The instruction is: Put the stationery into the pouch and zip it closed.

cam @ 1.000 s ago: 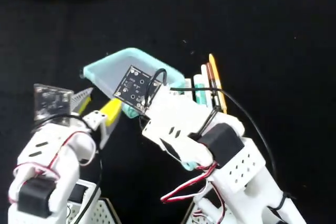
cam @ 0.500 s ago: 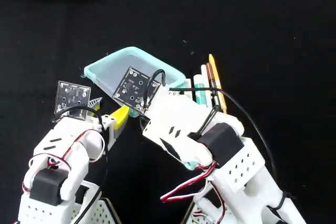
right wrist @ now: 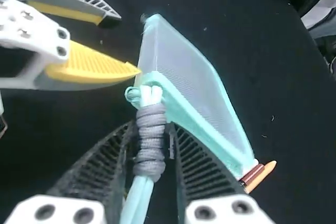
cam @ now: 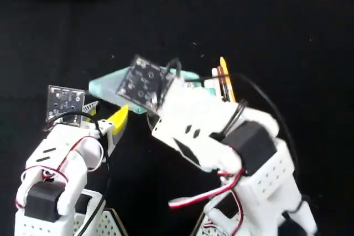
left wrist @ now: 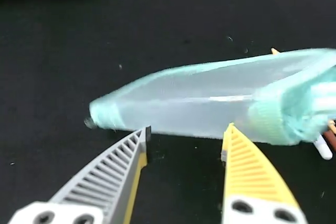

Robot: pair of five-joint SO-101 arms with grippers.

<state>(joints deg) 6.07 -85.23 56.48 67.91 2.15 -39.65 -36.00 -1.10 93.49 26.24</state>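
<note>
The teal translucent pouch [left wrist: 210, 103] hangs tilted just above the black table, one corner low. My right gripper [right wrist: 152, 129] is shut on the grey cord pull [right wrist: 150, 148] at the pouch's [right wrist: 194, 98] zip end. My left gripper [left wrist: 186, 135] stands open right in front of the pouch's long side, not touching it; its yellow finger [right wrist: 89, 66] nears the zip corner. In the high view the pouch [cam: 108, 85] is partly hidden by the right wrist, with the left gripper [cam: 105, 111] just beside it. Several pens and pencils [cam: 224, 84] lie together beyond the pouch.
The black table [cam: 287, 37] stretches wide around the arms. Pencil tips [right wrist: 257, 174] poke out past the pouch's far end. The right arm's body [cam: 221, 136] covers the table's middle front.
The right arm has risen and pulled the pouch up by its cord, so it stands more on edge. The left gripper swung toward the pouch, then eased back a little.
</note>
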